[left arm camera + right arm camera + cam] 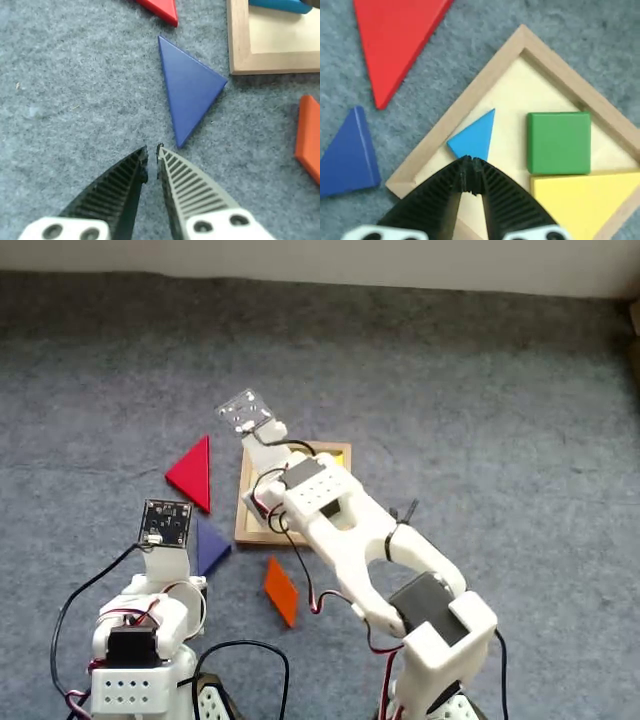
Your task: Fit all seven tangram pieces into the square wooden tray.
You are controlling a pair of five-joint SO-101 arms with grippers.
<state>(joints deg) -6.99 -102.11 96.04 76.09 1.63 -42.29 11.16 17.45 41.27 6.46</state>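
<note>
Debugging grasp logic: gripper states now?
Left gripper: shut, empty, by blue triangle.
Right gripper: shut, empty, over tray.

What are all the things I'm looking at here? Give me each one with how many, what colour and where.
tray: one, light wood, mid-carpet, under the right arm
light blue triangle: one, inside the tray
square: one, green, inside the tray
yellow triangle: one, inside the tray, against the square
red triangle: one, on the carpet beside the tray
dark blue triangle: one, on the carpet off a tray corner
orange piece: one, on the carpet near the tray
carpet: one, grey, under everything
left hand: one, shut, empty, just short of the dark blue triangle
right hand: one, shut, over the tray by the light blue triangle
</note>
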